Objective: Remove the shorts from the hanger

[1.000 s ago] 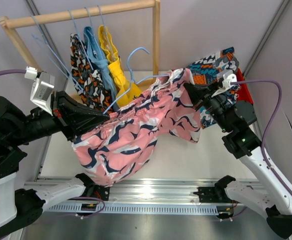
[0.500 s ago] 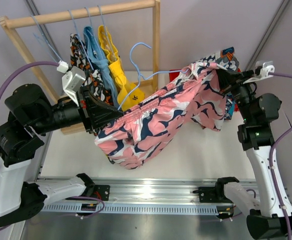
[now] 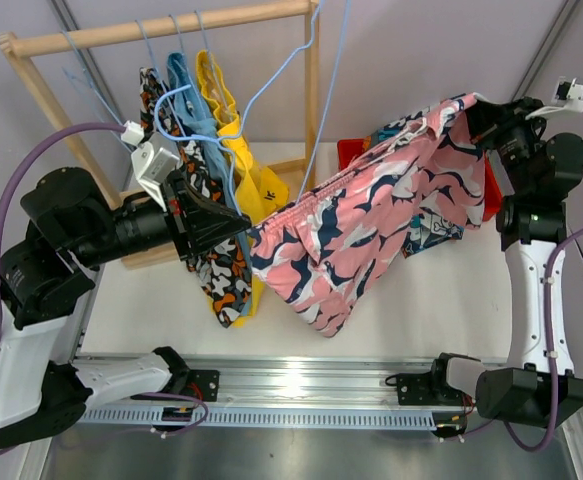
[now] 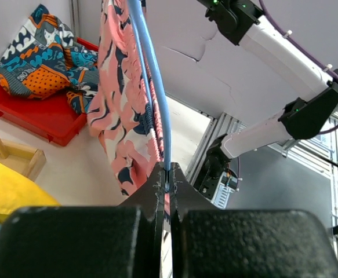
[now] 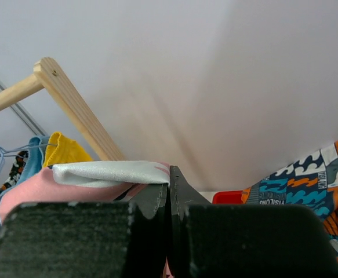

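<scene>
My left gripper [image 3: 246, 228] is shut on the thin blue wire hanger [image 3: 323, 95], which rises steeply from its jaws [image 4: 167, 174]. The pink patterned shorts [image 3: 361, 230] hang stretched between both grippers, their waistband running from the left gripper toward the right one. My right gripper [image 3: 474, 106] is raised at the far right, shut on the shorts' edge [image 5: 99, 174]. The blotched black-orange-white shorts [image 3: 181, 165], light blue shorts [image 3: 184, 90] and yellow shorts [image 3: 226, 125] hang on the rack. The blue-orange shorts [image 4: 41, 63] lie in the red bin [image 4: 41, 119].
The wooden rack [image 3: 171, 30] stands at the back left, its upright post [image 3: 312, 80] just behind the raised hanger. Several other blue hangers [image 3: 91, 85] hang from its rail. The red bin [image 3: 491, 190] sits at the back right under my right arm.
The right gripper has risen and the left one has come down a little. The right one pulled the pink shorts up and to the right. The shorts are now stretched higher, and the hanger has swung up steeply.
</scene>
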Motion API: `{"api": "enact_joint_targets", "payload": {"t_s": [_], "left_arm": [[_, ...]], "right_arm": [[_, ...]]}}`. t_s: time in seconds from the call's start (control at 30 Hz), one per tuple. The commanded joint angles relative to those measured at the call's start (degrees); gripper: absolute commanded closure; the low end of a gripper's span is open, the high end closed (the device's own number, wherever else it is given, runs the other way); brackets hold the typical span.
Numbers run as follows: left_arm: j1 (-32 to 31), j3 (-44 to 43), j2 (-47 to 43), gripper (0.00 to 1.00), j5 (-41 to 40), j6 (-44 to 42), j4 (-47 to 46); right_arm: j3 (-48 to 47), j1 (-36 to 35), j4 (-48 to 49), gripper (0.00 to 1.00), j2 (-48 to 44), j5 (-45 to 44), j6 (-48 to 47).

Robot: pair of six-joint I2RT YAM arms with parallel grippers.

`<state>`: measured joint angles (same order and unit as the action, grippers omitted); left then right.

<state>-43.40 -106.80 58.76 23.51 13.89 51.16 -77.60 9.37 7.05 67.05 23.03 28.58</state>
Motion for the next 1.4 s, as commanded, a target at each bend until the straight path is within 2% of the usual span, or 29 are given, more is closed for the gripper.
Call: {"api": "enact_joint_targets", "payload": {"t_s": [0.0,0.1,0.17,0.2,0.23,0.27,0.3,0.33,0.4,0.43,0.47,0.53,0.67,0.73,0.8,0.83,0.87,1.0,1.1,1.2,1.23,1.37], "left_arm": [[-1.0,-1.6,-3.0,1.0,2.9,-0.1,2.8],[-1.0,-2.8,-2.1,1.0,2.4,-0.4,2.9],[-1.0,-3.4,-1.3,1.0,1.3,-0.5,3.2],[-0.9,-4.8,-0.1,1.0,-1.2,-0.7,3.7],[-1.0,-5.2,0.6,1.0,-2.9,-1.0,4.0],[-1.0,-5.5,1.3,1.0,-4.9,-1.1,4.2],[-0.9,-6.2,2.0,1.0,-7.0,-1.4,4.4],[-1.0,-6.7,3.6,1.0,-12.3,-1.5,4.7],[-1.0,-7.7,5.7,1.0,-19.9,-1.5,7.3],[-1.0,-8.9,7.7,1.0,-28.1,-1.5,8.4],[-1.0,-8.9,8.4,1.0,-31.6,-1.3,9.3],[-1.0,-7.0,8.7,1.0,-37.8,-1.1,10.6],[-1.0,-3.0,5.8,1.0,-39.8,-0.5,10.5],[-1.0,-1.2,4.4,1.0,-39.8,0.2,10.9],[-1.0,2.1,2.3,1.0,-38.4,0.5,10.4],[-1.0,3.2,1.7,1.0,-37.8,1.1,9.8],[-1.0,4.3,1.1,1.0,-36.9,1.5,9.2],[-1.0,10.7,-0.4,1.0,-30.6,3.4,4.6],[-1.0,11.0,1.5,1.0,-29.0,4.7,2.1],[-1.0,9.8,4.2,1.0,-27.9,4.7,0.3],[-1.0,8.6,6.3,1.0,-27.6,4.7,-0.3],[-0.1,4.9,12.7,1.0,-28.4,5.0,-4.0]], "right_arm": [[-3.2,3.4,0.2,1.0,1.7,-9.9,1.2],[0.3,2.9,2.1,1.0,-0.2,-4.1,3.4],[5.3,1.3,6.9,1.0,-3.4,3.0,4.2],[7.2,-3.2,8.3,1.0,-4.8,9.1,3.4],[8.7,-6.6,7.6,1.0,-6.3,10.9,-1.4],[10.5,-10.7,5.5,1.0,-9.4,11.5,-5.0],[11.0,-20.0,2.6,1.0,-10.6,10.2,-8.9],[11.3,-23.9,-3.1,1.0,-11.7,9.1,-12.2],[12.4,-28.7,-6.7,1.0,-14.0,7.3,-16.1],[12.9,-29.9,-9.0,1.0,-14.7,7.2,-16.1],[13.2,-30.0,-9.9,1.0,-15.4,6.3,-16.5],[12.9,-29.4,-12.4,1.0,-17.6,-2.9,-17.8],[5.6,-24.7,-14.4,1.0,-15.6,-20.9,-20.1],[-2.3,-20.3,-14.3,1.0,-10.4,-25.1,-19.4],[-7.5,-17.0,-12.5,1.0,-6.1,-25.4,-18.6],[-10.5,-15.4,-10.9,1.0,-1.0,-24.8,-17.0],[-17.1,-13.4,-10.3,1.0,1.8,-24.7,-16.4],[-33.8,-11.2,-5.7,1.0,15.3,-26.1,-16.4],[-42.9,-10.2,0.3,1.0,24.8,-27.2,-17.8],[-42.4,-10.0,8.2,1.0,30.4,-31.8,-20.5],[-41.5,-9.9,13.6,1.0,31.5,-32.6,-21.3],[-37.1,-7.6,14.7,1.0,35.3,-35.5,-21.4]]}}
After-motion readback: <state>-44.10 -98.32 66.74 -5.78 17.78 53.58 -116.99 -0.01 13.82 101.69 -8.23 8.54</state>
